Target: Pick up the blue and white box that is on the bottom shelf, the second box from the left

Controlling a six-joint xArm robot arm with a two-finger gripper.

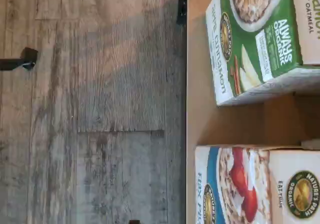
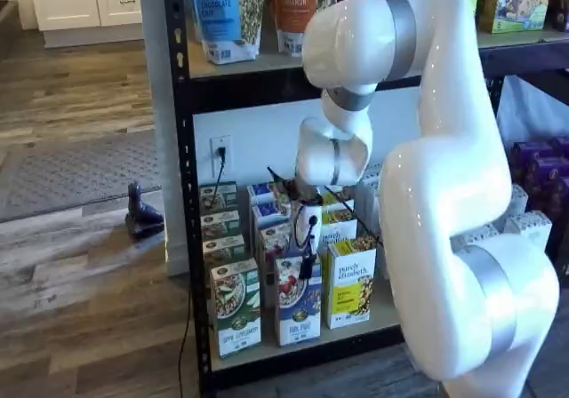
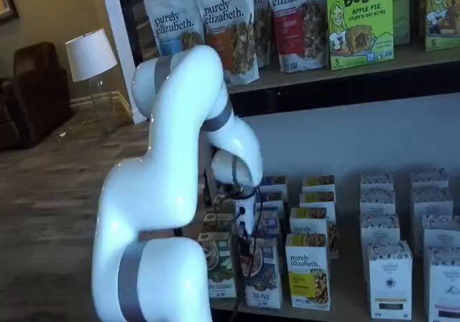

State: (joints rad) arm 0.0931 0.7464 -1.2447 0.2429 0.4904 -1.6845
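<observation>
The blue and white box [image 2: 297, 310] stands at the front of the bottom shelf [image 2: 378, 320], between a green-and-white box [image 2: 236, 307] and a yellow-and-white box [image 2: 350, 283]. It also shows in a shelf view [image 3: 262, 272] and in the wrist view [image 1: 240, 184], with red berries pictured on it. My gripper [image 2: 307, 263] hangs just above and in front of the top of this box, and shows in both shelf views [image 3: 244, 241]. Its black fingers are seen side-on, with a wide gap between them and nothing held.
More boxes stand in rows behind the front ones and to the right [image 3: 390, 279]. A higher board [image 2: 249, 60] bears granola bags. A black upright [image 2: 182, 194] edges the rack's left side. A dark object [image 2: 142, 213] sits on the wood floor.
</observation>
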